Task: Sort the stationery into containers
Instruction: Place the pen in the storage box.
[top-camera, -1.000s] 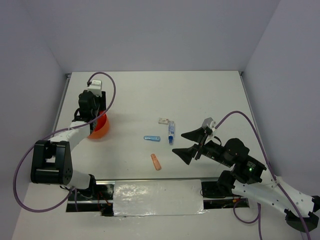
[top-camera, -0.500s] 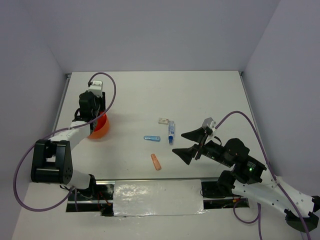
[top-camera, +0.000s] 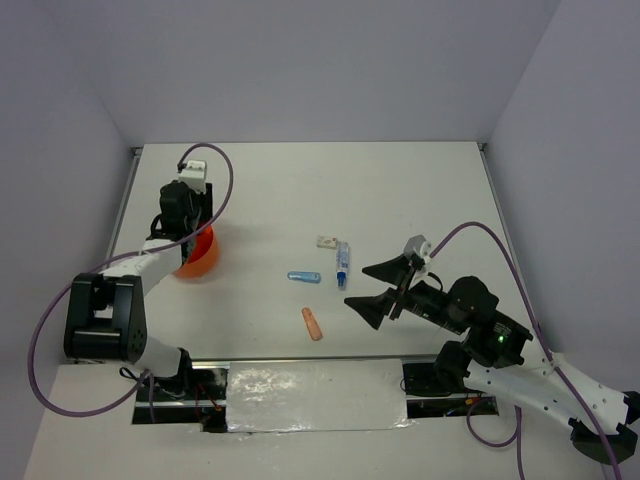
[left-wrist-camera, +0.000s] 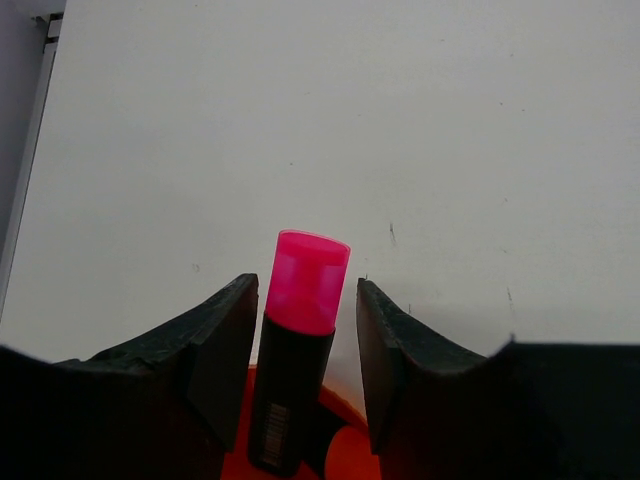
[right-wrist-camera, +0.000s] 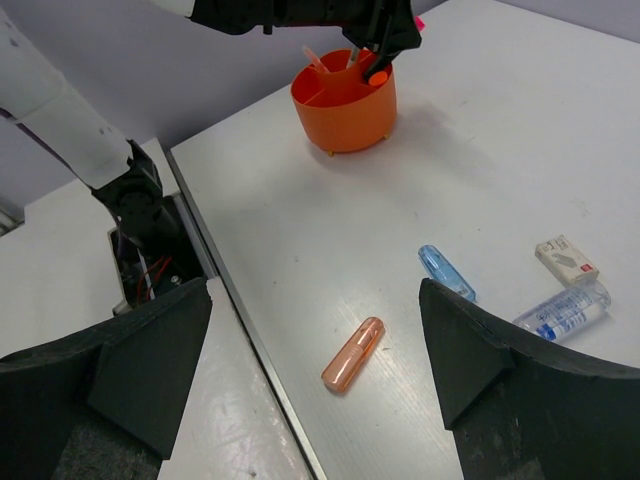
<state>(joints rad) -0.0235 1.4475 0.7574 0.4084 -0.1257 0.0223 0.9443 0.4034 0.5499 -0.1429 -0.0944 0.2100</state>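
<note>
One round orange plastic tub (top-camera: 199, 252) with inner dividers stood at the left of the white counter (top-camera: 400, 190). The left claw (left-wrist-camera: 305, 300) hung over it, jaws narrowly parted around one black highlighter with a pink cap (left-wrist-camera: 303, 300); whether they pressed it could not be told. Four loose items lay mid-counter: one white block (top-camera: 326, 241), one clear bottle with a blue cap (top-camera: 343, 262), one small blue capsule (top-camera: 303, 277) and one peach oblong eraser (top-camera: 313, 323). The right claw (top-camera: 375, 290) gaped wide, empty, just right of them.

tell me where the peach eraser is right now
In the top view the peach eraser lies on the table near its front edge, about midway between the arms, just nearer the bases than the small blue capsule.
</note>
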